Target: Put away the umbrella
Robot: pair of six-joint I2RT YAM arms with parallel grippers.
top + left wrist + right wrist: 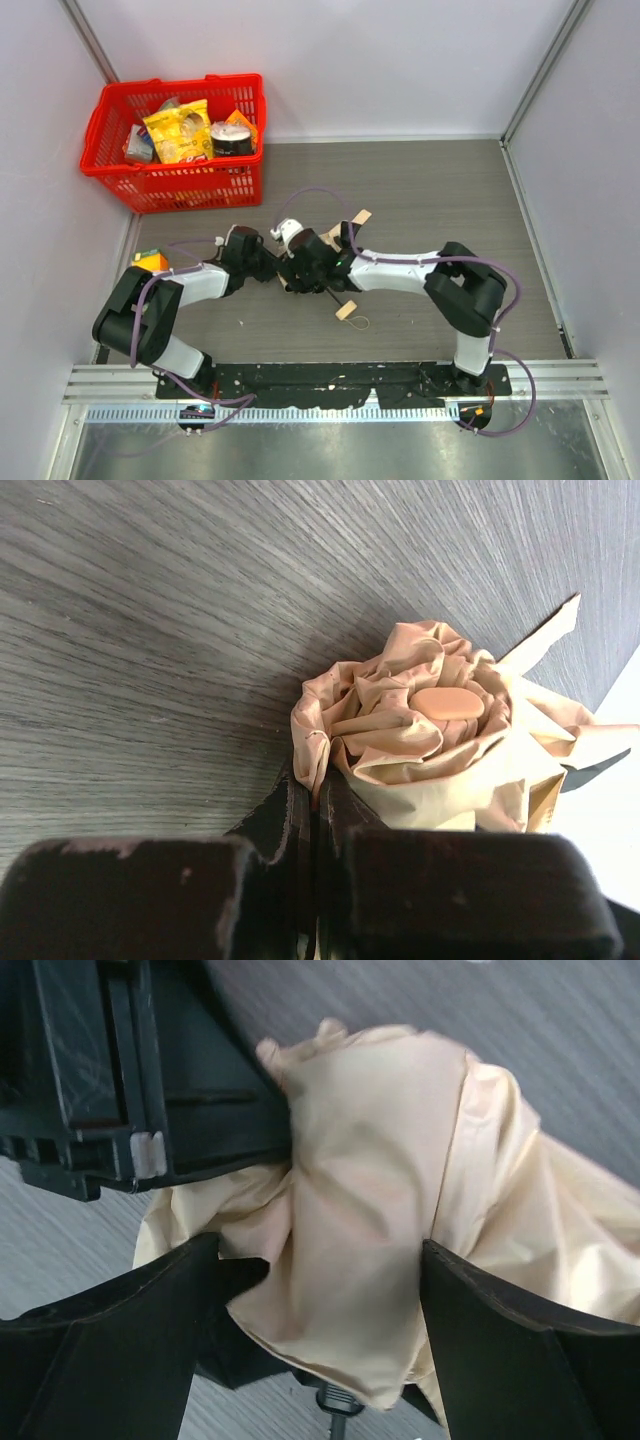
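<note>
The umbrella (pixel 318 240) lies on the grey table between my two arms, its beige canopy (pixel 430 750) bunched up around an oval tan cap (pixel 447 702). Its cream handle (pixel 346 310) with a loop cord points toward the arm bases, and a beige strap (pixel 362 216) sticks out on the far side. My left gripper (pixel 320 780) is shut on a fold at the canopy's edge. My right gripper (pixel 320 1250) stands wide open, its fingers straddling a lobe of the canopy (pixel 360 1210). The black shaft (pixel 335 1405) peeks out under the fabric.
A red basket (pixel 120 170) with snack packets and a dark tub stands at the back left, against the wall. A small orange and yellow object (pixel 150 260) lies beside the left arm. White walls close in both sides and the back.
</note>
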